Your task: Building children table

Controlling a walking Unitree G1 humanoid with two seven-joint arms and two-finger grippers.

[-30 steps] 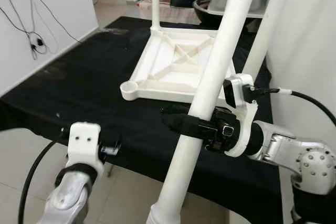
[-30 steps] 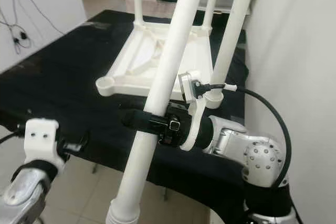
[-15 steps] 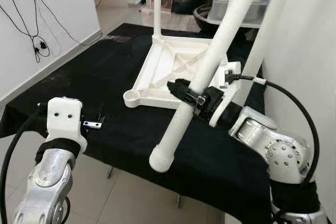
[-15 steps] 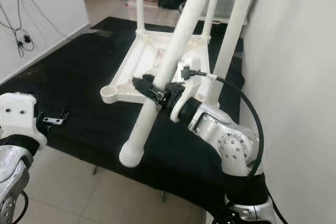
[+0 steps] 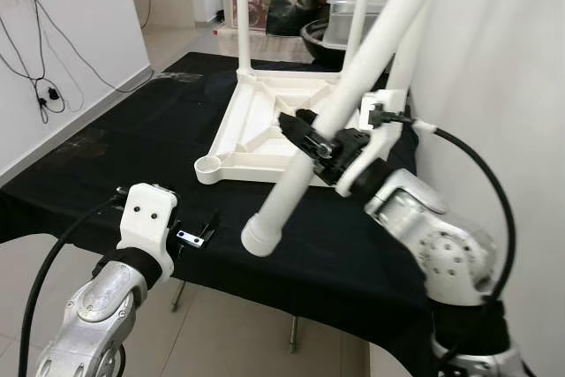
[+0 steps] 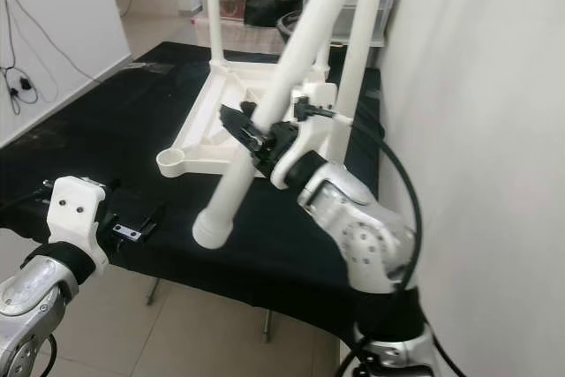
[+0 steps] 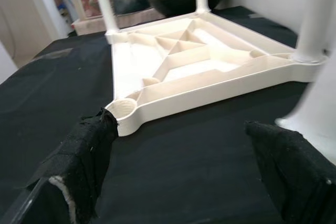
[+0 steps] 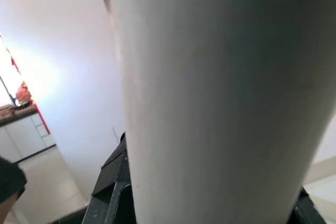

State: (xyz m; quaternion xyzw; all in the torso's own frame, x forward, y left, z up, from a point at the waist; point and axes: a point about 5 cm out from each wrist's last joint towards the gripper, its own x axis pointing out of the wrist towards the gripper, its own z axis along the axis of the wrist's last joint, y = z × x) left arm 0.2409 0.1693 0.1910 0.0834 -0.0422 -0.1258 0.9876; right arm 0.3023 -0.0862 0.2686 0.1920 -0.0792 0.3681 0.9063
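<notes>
Head views. One white plastic children's table top [image 5: 282,125], lying upside down on a black cloth-covered work surface [image 5: 115,156], ribbed underside showing. Three white tubular legs stand fitted in its corners: far left [image 5: 242,15], far right [image 5: 357,6], near right [image 6: 357,50]. The near-left corner socket [image 5: 207,165] is an open round cup with no leg in it. One loose white tubular plastic leg [image 5: 353,99], held aslant above the cloth, lower end hanging near the table's front edge, just beside the bare socket but apart from it. The right gripper [image 5: 311,134] has its black fingers pinched round this leg about midway. The left gripper [image 5: 196,234] hovers low at the cloth's near edge, fingers parted, nothing between them. Behind the table: a clear plastic storage box [image 5: 353,19] and a dark round basin [image 5: 318,37]; black cables [image 5: 40,68] hang on the white wall to the left.

Left wrist view. Two black padded fingers [image 7: 86,156] spread wide, the cloth between them; the table top and its bare socket [image 7: 123,109] lie ahead.

Right wrist view. The loose leg [image 8: 220,103] very close, gripper's dark frame at its base.
</notes>
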